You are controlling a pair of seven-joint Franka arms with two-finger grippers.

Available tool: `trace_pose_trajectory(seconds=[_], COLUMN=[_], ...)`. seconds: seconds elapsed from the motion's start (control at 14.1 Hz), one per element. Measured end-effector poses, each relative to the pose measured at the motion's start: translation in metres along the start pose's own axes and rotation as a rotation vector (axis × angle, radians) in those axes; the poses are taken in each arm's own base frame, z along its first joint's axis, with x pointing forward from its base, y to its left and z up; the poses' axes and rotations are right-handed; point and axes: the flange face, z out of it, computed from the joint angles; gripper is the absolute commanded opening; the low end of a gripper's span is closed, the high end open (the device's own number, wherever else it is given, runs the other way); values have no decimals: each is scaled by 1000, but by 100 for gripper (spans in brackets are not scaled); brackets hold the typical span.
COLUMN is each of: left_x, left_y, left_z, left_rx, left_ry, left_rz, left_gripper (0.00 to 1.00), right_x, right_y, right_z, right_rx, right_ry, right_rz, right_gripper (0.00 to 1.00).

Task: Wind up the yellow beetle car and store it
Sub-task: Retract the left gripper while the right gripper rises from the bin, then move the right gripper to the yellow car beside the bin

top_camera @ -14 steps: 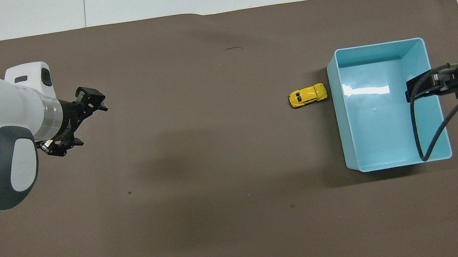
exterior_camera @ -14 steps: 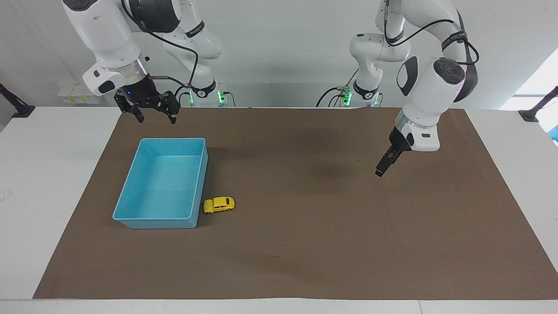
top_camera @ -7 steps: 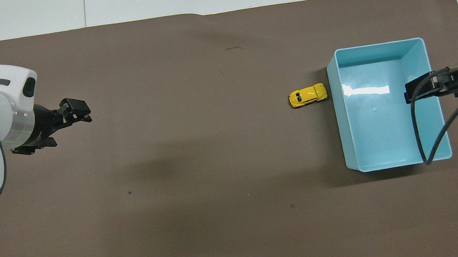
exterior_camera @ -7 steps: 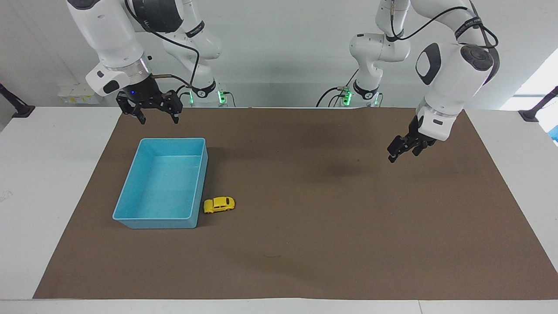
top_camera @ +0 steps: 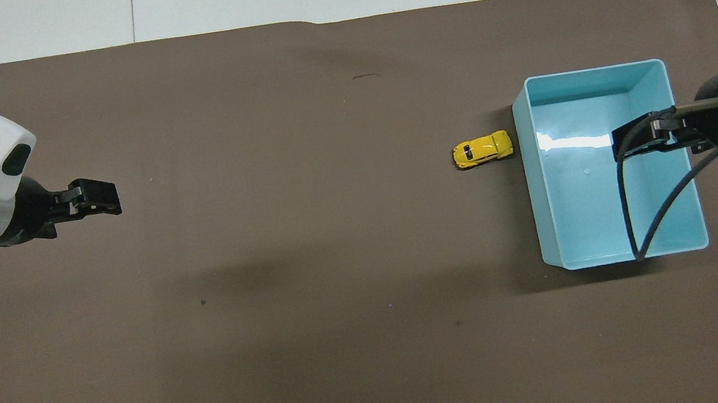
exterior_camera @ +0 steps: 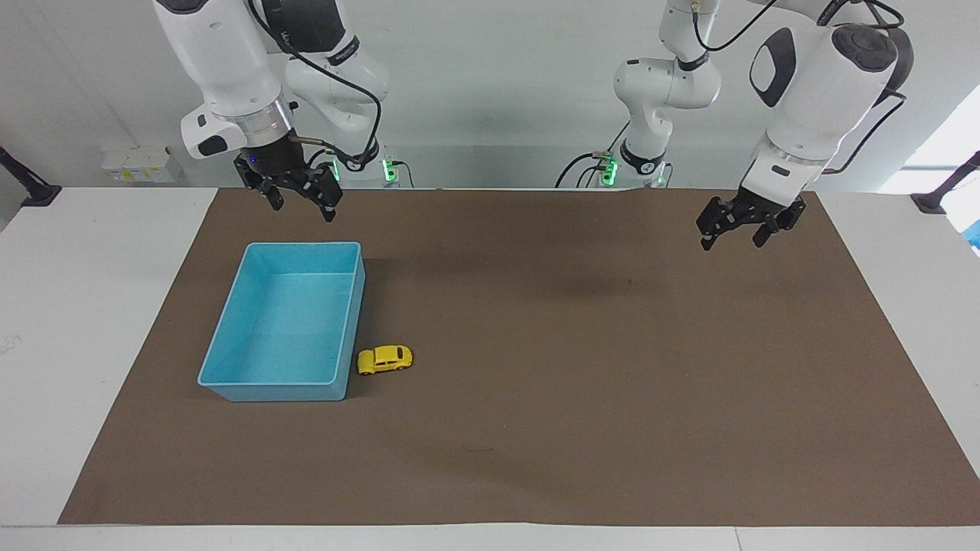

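Observation:
The yellow beetle car stands on its wheels on the brown mat, just beside the light blue bin near the bin's end farther from the robots. It also shows in the overhead view, close to the bin's long wall. My right gripper is open and empty, raised high over the bin; in the overhead view this gripper covers only a small part of the bin's inside. My left gripper is open and empty, up over the mat at the left arm's end, far from the car.
The brown mat covers most of the white table. The bin is empty inside. A cable loops from the right wrist over the bin.
My left gripper has risen and pulled back toward the left arm's end of the table, turning its wrist. My right gripper has shifted a little toward the table's middle. The car and bin have not moved.

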Motion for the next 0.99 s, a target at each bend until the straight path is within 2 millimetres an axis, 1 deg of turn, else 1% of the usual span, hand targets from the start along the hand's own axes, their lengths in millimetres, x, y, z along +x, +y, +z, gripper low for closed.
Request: trace_pose_trajectory(seconds=[0.21,0.35,0.5,0.78,0.99], left_x=[-14,-24,-27,-26,-26], left_y=[-4,-6,-6,-6,-6], left_z=[-30,-43,-48,-48,-51], left_rx=[-1,-1,-2,-2,-3], left_ry=[-6,-18,-14,-14,-9], left_rz=[44,64,68,71,73], left_gripper=[100,100,100,100,100], right_x=[-1,-1,-3,-10,-14], right_y=[-2,-3,-9,-25,-39], right_z=[0,0,-2,-3,4], right_rx=[19,22,33,47,50], right_ry=[-12,-12,-2,8,2], right_rz=[149,241,317,515,677], right_gripper=[100,100,100,100,100])
